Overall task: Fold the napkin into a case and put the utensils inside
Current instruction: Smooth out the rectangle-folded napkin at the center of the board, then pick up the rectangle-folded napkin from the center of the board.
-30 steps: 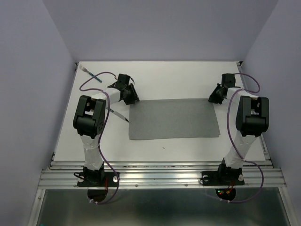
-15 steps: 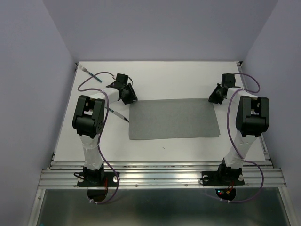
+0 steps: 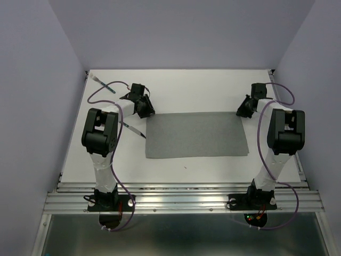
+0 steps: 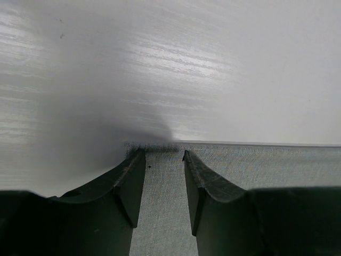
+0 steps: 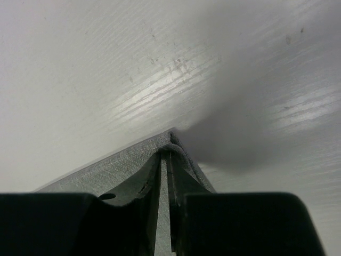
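While the table [image 3: 202, 85] carries the napkin [image 3: 197, 134] flat, its long axis running left to right, each arm sits at its own far corner of it. The right pincer [image 5: 166, 152] is pressed together, pinching the far right corner into a raised ridge. The left pincer [image 4: 164, 160] stands spread, straddling the far left corner without gripping. The near utensil [image 3: 136, 131] lies just beside the napkin's left edge, and the far utensil [image 3: 101, 82] at the table's far left.

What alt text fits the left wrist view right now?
Left claw open, its two dark fingertips at the corner of the flat grey napkin, cloth showing in the gap between them. White table fills the upper frame.
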Controlling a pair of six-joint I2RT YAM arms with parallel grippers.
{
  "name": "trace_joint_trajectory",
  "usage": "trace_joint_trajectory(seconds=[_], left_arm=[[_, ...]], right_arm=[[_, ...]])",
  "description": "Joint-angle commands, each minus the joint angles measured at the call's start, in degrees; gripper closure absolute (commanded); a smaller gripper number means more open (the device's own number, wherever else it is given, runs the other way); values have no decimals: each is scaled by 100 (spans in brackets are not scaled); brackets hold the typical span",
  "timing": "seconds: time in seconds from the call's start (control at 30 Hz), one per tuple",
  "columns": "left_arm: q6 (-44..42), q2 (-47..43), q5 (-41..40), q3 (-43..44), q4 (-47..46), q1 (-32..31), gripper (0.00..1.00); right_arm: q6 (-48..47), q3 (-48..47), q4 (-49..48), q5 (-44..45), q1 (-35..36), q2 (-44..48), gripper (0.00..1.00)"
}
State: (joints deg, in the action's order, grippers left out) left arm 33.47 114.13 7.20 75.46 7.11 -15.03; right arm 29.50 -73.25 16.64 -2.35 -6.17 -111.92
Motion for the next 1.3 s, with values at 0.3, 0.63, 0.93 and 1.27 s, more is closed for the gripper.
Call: trace_joint_trajectory(seconds=[0.3, 0.63, 0.93, 1.27], left_arm=[[-280, -777, -457, -58, 501, 9, 52], [-262, -1269, -597, -119, 853, 0, 52], [-227, -1446, -632, -479, 888, 0, 52], [-201, -1428, -948, -682, 1020, 0, 52]], right_arm=[[-216, 759, 427, 666, -103, 1444, 42], [-479, 1832, 744, 332, -103, 1902, 32], [-779, 1744, 840, 164, 274, 1542, 41], [-726, 1533, 1016, 1254, 617, 1225, 81]])
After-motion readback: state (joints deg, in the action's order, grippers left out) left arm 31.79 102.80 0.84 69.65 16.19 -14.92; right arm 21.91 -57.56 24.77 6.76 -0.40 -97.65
